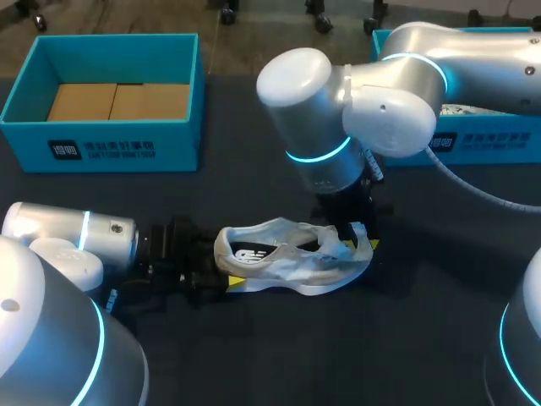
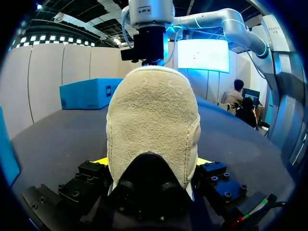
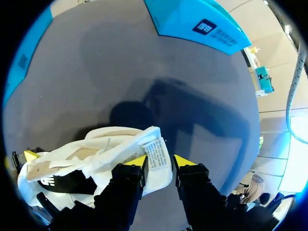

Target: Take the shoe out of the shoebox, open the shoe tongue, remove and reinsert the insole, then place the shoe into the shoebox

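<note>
On the dark table [image 1: 355, 355], the white and beige low-top shoe [image 1: 287, 258] lies on its sole between the two arms, outside the open teal cardboard shoebox [image 1: 118, 145], which stands well apart at the far left.

1. Left gripper [image 2: 153, 162]: closed on the shoe. Its yellow tips bear on the two flanks of the beige suede heel [image 2: 151, 115], low down near the sole. This hold is judged to serve as an anchor, so that a pull at the other end does not drag the shoe across the table.

2. Right gripper [image 3: 157, 162]: positioned from above at the front of the shoe opening, directly over the white tongue with its printed label [image 3: 155, 153]. The tongue is folded up and forward, away from the opening. This gripper is opening and does not have hold of the tongue.

3. Task status (judgement): removal from the box is complete; the step in hand is opening the tongue. The insole has not yet been drawn out. Keeping the tongue clear should expose the opening for insole access.
</note>
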Controlling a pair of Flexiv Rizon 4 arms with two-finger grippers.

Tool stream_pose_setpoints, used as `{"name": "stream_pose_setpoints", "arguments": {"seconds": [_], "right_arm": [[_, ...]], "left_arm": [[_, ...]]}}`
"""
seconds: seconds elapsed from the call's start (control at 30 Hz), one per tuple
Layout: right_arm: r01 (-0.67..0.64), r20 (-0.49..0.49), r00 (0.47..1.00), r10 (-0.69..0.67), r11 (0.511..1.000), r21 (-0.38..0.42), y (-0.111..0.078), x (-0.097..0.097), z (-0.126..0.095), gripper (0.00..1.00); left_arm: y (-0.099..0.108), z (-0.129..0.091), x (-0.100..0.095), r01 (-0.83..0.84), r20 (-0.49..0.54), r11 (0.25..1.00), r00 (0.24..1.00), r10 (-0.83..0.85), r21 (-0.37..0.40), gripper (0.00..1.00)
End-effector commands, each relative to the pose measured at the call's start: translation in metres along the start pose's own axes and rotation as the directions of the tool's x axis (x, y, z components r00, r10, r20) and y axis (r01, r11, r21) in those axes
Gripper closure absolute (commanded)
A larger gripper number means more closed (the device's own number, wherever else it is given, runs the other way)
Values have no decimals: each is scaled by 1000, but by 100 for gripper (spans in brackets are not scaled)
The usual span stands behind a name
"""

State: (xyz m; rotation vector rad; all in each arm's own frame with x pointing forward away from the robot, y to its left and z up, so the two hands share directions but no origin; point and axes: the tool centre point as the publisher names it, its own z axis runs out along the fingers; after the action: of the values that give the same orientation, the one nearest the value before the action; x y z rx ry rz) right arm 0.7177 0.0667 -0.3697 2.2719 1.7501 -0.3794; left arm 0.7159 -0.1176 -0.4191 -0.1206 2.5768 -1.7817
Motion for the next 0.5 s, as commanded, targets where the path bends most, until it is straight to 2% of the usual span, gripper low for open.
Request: {"name": "stream_pose_setpoints", "arguments": {"seconds": [0.03, 0.13, 0.17, 0.2, 0.5], "right_arm": [[-94, 1, 996, 94, 996, -4, -3, 1, -2, 62], [-99, 15, 995, 100, 995, -18, -2, -3, -13, 53], [-99, 20, 995, 99, 995, -22, -1, -5, -17, 21], [-99, 28, 995, 100, 995, -30, 0, -6, -20, 0], [-71, 49, 996, 76, 993, -98, 24, -6, -47, 0]], "left_arm": [[1, 0, 0, 0, 0, 1000, 1000, 0, -2, 100], [1, 0, 0, 0, 0, 1000, 1000, 0, -2, 100], [1, 0, 0, 0, 0, 1000, 1000, 0, -2, 100], [1, 0, 0, 0, 0, 1000, 1000, 0, -2, 100], [1, 0, 0, 0, 0, 1000, 1000, 0, -2, 100]]}}
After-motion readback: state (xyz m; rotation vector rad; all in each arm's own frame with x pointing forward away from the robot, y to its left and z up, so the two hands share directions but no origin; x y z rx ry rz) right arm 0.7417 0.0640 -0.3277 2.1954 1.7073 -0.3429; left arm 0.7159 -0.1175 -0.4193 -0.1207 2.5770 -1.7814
